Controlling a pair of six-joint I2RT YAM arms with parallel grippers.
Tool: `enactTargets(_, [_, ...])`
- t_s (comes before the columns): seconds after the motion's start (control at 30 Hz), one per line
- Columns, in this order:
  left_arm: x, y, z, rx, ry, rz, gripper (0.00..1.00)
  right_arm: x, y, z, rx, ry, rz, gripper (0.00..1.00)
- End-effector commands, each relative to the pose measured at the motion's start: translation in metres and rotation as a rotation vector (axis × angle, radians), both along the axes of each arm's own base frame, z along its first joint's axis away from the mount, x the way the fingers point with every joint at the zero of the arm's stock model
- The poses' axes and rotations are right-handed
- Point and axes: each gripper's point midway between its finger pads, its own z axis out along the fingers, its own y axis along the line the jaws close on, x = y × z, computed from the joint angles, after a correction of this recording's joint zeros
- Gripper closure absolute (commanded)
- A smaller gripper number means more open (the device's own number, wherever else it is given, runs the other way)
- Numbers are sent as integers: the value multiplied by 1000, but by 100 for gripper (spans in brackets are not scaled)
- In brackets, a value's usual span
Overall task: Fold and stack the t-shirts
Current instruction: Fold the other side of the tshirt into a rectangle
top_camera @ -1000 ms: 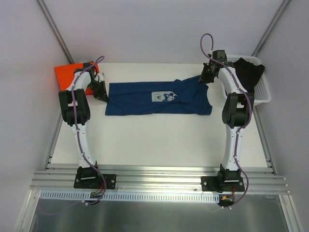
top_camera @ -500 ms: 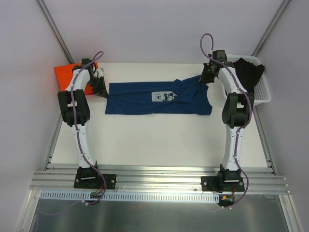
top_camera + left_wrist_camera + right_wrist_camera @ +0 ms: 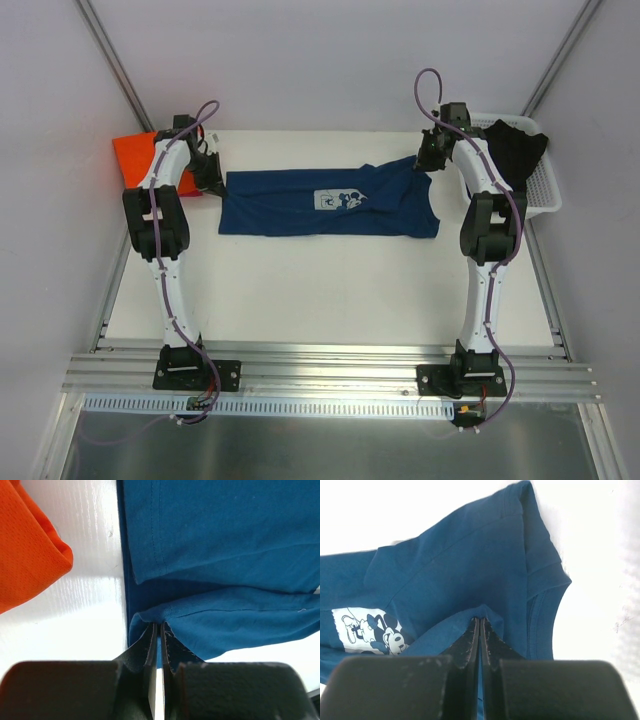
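The left arm (image 3: 160,230) is seen stretched up the left side of the top view, with the elbow bent and the wrist turned toward the centre. The left gripper (image 3: 155,628) is pressed closed, an edge of the navy shirt (image 3: 225,540) being pinched between its fingers. The right arm (image 3: 487,225) is extended up the right side and arched over at the top. The right gripper (image 3: 480,622) is clamped tight on a raised fold of the same shirt.

Robot lab test cell: plain pale panel walls (image 3: 320,60), white tabletop (image 3: 300,290), ribbed aluminium mounting rail (image 3: 330,368) with two white-and-black jointed arms (image 3: 172,300) bolted on.
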Motion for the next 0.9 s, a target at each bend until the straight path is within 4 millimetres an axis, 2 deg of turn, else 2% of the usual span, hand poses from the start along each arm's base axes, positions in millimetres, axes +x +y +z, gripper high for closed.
enactTargets(0.0, [11, 3, 16, 40, -45, 18, 100, 15, -2, 32, -21, -96, 7, 99])
enactTargets(0.2, [11, 5, 11, 70, -38, 23, 100, 16, -2, 28, -22, -91, 6, 100])
enactTargets(0.37, [9, 15, 10, 117, -28, 56, 100, 17, -2, 25, -26, -88, 7, 100])
enactTargets(0.57, [8, 15, 14, 107, -36, 50, 100, 24, 0, 39, -7, -122, -6, 100])
enactTargets(0.67, [5, 17, 16, 119, -35, 52, 100, 25, 7, 47, 17, -136, -2, 99])
enactTargets(0.87, [1, 26, 16, 148, -28, 73, 100, 28, 20, 39, 27, -131, 17, 99])
